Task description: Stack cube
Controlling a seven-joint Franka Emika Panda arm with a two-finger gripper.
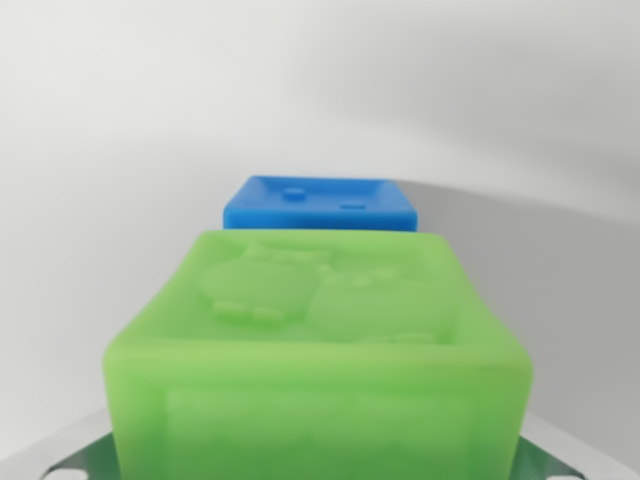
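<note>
A green cube [320,350] fills the lower middle of the wrist view, very close to the camera, with raised figures moulded into its top face. At the bottom corners, grey and dark green parts [65,462] are seen on either side of it; these are judged to belong to the tool, though the fingers themselves are not shown, so it cannot be told whether the cube is clamped or merely lying between them. Beyond the green cube, a blue cube [318,205] is seen resting on the white surface [90,180]. From this angle it cannot be told whether the two cubes are touching or apart.

The stack is judged not yet made: neither cube is seen sitting on the other. What is left, as far as can be told, is for one cube to be carried over the other, lowered squarely, and released.
</note>
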